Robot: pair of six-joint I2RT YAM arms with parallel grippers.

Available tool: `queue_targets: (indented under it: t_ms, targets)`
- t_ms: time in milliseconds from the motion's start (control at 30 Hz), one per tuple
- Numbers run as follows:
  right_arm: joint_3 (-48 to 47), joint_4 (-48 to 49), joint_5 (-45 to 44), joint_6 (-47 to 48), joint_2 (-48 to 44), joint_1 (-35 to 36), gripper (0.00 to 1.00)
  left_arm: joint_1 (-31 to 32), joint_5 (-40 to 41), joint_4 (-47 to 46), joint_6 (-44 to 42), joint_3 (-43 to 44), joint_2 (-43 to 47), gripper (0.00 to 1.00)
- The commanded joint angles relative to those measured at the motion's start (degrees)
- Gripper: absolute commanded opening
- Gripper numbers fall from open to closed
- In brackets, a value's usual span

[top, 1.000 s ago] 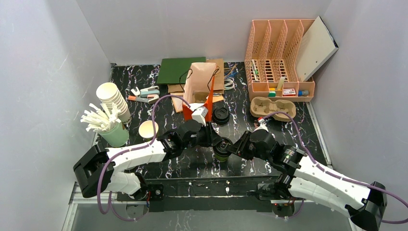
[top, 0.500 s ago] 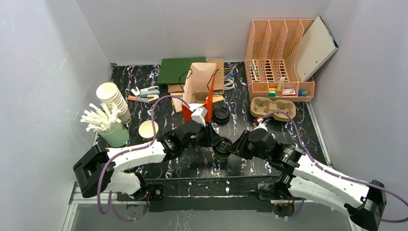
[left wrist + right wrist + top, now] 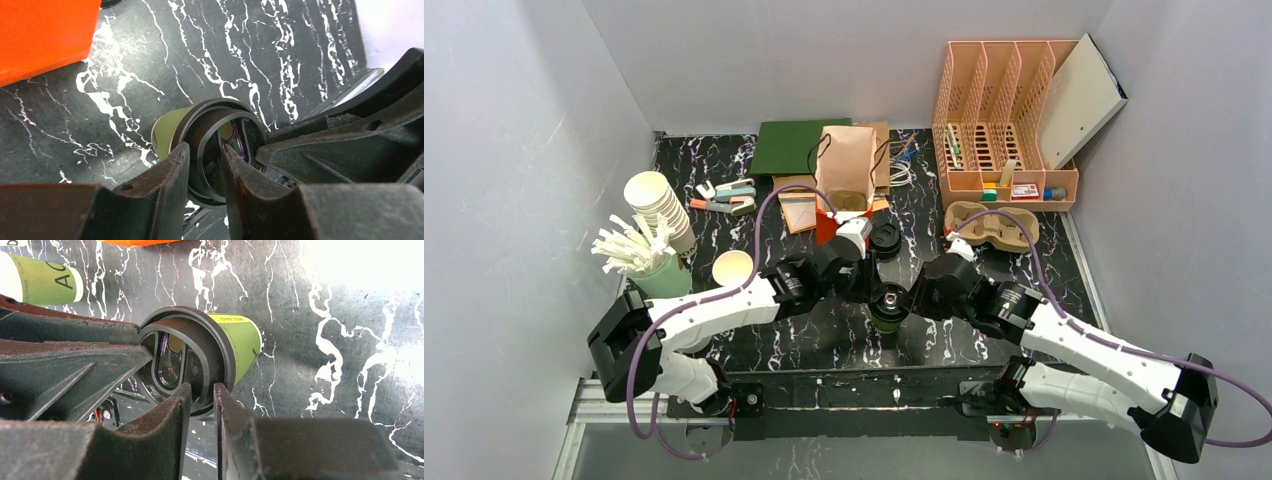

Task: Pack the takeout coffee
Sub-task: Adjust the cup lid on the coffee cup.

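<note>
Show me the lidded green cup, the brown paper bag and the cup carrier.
lidded green cup (image 3: 240, 346), right wrist view, green side wall
brown paper bag (image 3: 846, 165), top view, front face
cup carrier (image 3: 996, 229), top view, middle

Takeout coffee (image 3: 886, 314): small green paper cup, looks dark green from above and olive-green in the wrist views. Upright, front-centre of the black marbled surface (image 3: 824, 345). Whether the base touches the surface cannot be told.

Lid (image 3: 172, 362): round, black plastic, seated on the cup mouth, raised rim with a sunken centre and an oblong sip recess.

Wall: yellow strip just under the lid and a dark printed mark.

Left end effector (image 3: 204, 150) and right end effector (image 3: 201, 389) each straddle the lid rim on opposite sides, one finger inside and one outside.
</note>
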State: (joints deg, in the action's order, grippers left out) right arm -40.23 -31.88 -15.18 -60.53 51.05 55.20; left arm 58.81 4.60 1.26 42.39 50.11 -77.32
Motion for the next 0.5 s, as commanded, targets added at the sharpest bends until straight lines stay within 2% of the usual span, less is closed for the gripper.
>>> queue_targets:
  t_ms: [0, 300, 467]
  targets:
    - [-0.50, -3.14, -1.77, 4.13, 2.67, -0.01, 0.32, 0.52, 1.34, 10.55, -3.63, 4.70, -1.83, 0.30]
    - [-4.47, -2.35, -3.85, 10.83, 5.06, -0.71, 0.31, 0.52, 1.45, 12.37, -3.15, 7.26, -1.21, 0.32]
    - [-6.44, -0.82, -1.23, 14.97, 7.87, -1.03, 0.33, 0.52, 2.32, 13.40, -2.84, 7.32, 0.33, 0.34]
